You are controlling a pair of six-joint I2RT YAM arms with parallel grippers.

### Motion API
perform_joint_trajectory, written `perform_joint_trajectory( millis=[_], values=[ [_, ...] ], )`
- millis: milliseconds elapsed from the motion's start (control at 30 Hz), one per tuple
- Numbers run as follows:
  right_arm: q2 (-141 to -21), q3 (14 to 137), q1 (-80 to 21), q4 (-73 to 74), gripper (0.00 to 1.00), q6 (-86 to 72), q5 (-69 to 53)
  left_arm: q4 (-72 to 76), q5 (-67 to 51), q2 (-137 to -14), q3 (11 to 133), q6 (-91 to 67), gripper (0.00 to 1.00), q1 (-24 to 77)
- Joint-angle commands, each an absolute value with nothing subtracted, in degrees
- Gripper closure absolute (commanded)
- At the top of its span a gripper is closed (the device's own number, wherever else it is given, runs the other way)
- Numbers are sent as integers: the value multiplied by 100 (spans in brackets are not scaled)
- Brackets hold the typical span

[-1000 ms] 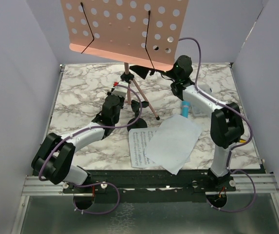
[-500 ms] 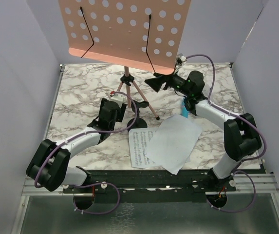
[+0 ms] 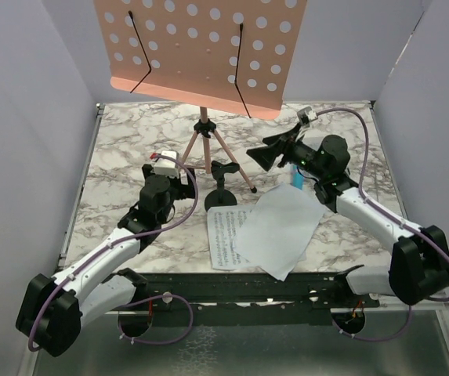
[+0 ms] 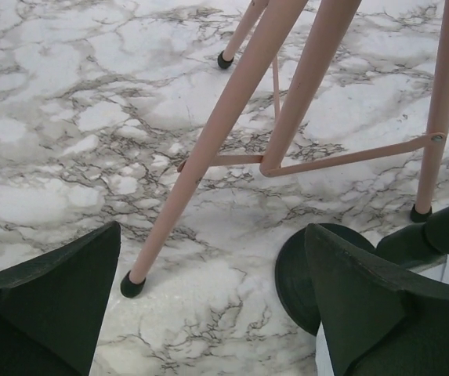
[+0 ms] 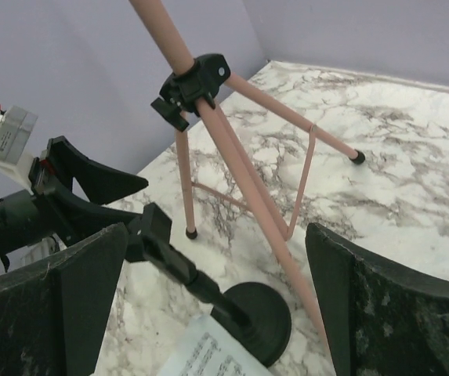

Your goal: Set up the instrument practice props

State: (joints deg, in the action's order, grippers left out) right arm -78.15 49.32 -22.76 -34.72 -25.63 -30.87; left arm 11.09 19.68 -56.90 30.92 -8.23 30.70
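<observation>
The pink hole-dotted music stand [image 3: 200,47] stands upright on its thin tripod legs [image 3: 208,153] at the back middle. My left gripper [image 3: 183,178] is open just left of the legs, holding nothing. Between its fingers in the left wrist view lies bare marble, with one leg's foot [image 4: 132,286] and the black mic stand base [image 4: 293,274]. The small mic stand [image 3: 221,196] stands by two white pages [image 3: 275,227]. My right gripper [image 3: 254,157] is open and empty, right of the tripod, facing the mic stand [image 5: 208,286]. The blue microphone [image 3: 296,178] shows partly behind the right arm.
The marble tabletop [image 3: 122,149] is walled by plain panels at the left, right and back. The music stand's wide tray overhangs the back of the table above both grippers. The printed page's corner [image 5: 208,352] lies against the mic stand base [image 5: 259,313].
My left gripper has opened and drawn back a little, still beside the tripod legs. The right arm has swung down and right, away from the stand's tray.
</observation>
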Motion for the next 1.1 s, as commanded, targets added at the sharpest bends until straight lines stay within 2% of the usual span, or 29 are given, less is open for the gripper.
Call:
perform_joint_trajectory(
  millis=[0,233,500,700,1067],
  values=[
    [-7007,4440,-2276,-2519,0,-2443,-2579,937,1770,-5325,2823,-1850,1,3023],
    [-5578,3858,-2276,-1375,0,-2356,-2052,40,1412,-5244,2935,-3000,1,2991],
    [-4621,4056,-2274,-334,0,-2448,-2213,-275,633,-5624,3060,-2962,1,2790],
    [-4517,4771,-2274,219,0,-2620,-2387,-255,-232,-5964,3345,-3001,1,2299],
    [-5097,6491,-2277,760,0,-2694,-1589,425,-1670,-6285,3586,-3105,1,1419]
  ],
)
